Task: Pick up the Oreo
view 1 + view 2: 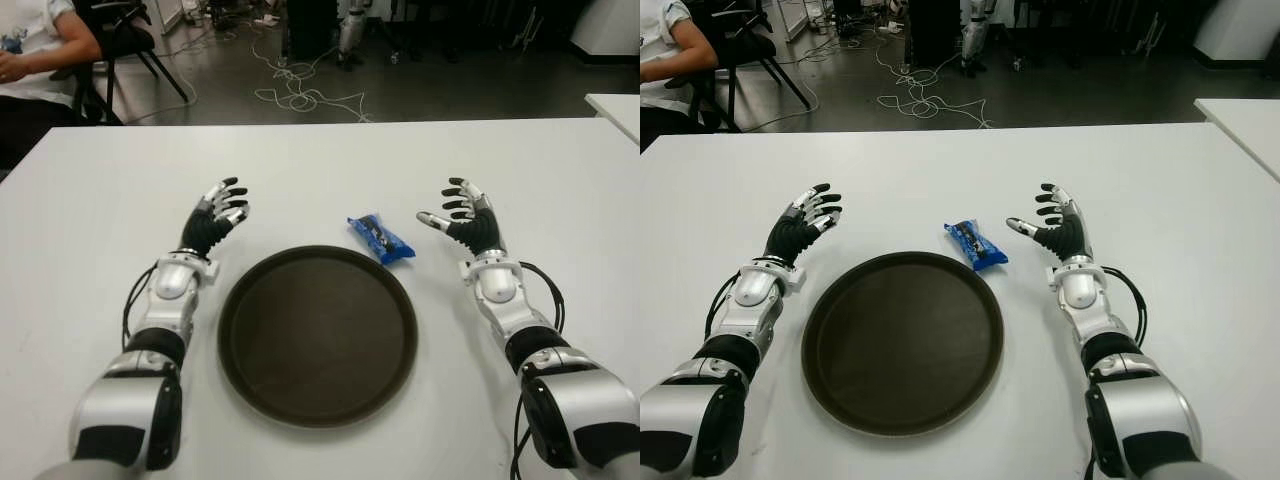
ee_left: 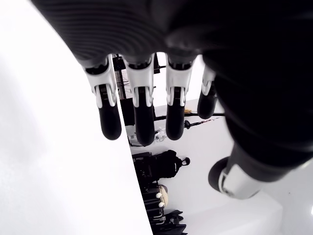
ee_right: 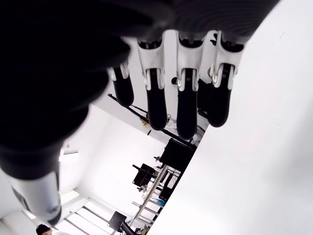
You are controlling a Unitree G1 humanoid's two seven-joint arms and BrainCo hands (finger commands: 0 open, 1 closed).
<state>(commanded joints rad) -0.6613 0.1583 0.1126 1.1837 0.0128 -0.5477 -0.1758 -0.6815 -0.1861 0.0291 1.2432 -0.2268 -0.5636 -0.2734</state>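
Table (image 1: 330, 160): white, carrying a round dark tray (image 1: 317, 405) in the near centre.
Oreo (image 1: 380, 238): blue packet lying flat on the table, just beyond the tray's far right rim, apart from both hands.
Right hand (image 1: 462, 216): near the packet on its right side, palm turned inward, fingers spread and slightly bent, holding nothing.
Left hand (image 1: 216, 216): left of the tray's far rim, fingers extended and relaxed, holding nothing.
Background: a seated person (image 1: 40, 50) at far left; cables (image 1: 300, 90) on the floor beyond the table.
Step in hand: judged as the start of the reach; no contact with the packet yet.
Next move: the right hand is better placed; it would need to travel left and down over the packet, then close across its narrow width.
Risk: the thin wrapper may slide on the smooth table or against the tray rim.
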